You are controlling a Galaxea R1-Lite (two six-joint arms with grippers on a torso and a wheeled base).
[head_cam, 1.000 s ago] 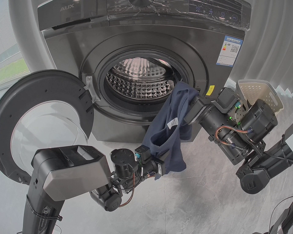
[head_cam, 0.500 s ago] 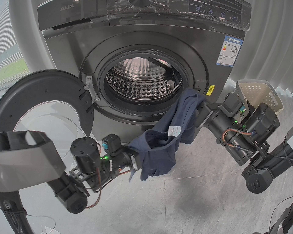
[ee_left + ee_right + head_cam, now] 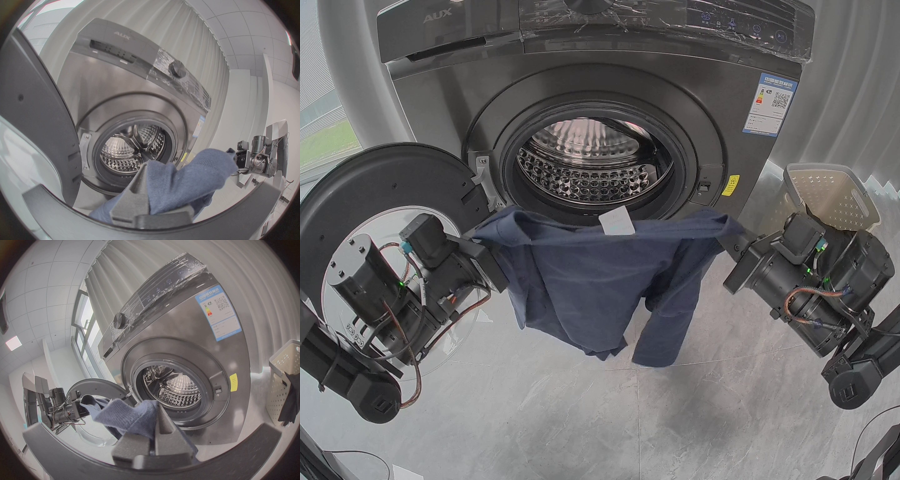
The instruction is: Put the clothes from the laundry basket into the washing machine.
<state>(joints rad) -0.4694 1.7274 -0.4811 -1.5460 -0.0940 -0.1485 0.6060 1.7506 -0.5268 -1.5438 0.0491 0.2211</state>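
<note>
Head view: a shirt hangs stretched mid-frame before the open washer, left jaws and right jaws clamped on its ends, their tips hidden by cloth. Left wrist view: shirt bunched in the closed jaws, lower centre. Right wrist view: likewise; a dark cloth drapes the basket at the right edge.

One washing machine with one round door and one dial. Two stickers on its front: one blue sticker, one yellow sticker. One navy shirt bearing one white tag. One laundry basket, with one dark cloth. Two grippers: the left gripper and the right gripper.
</note>
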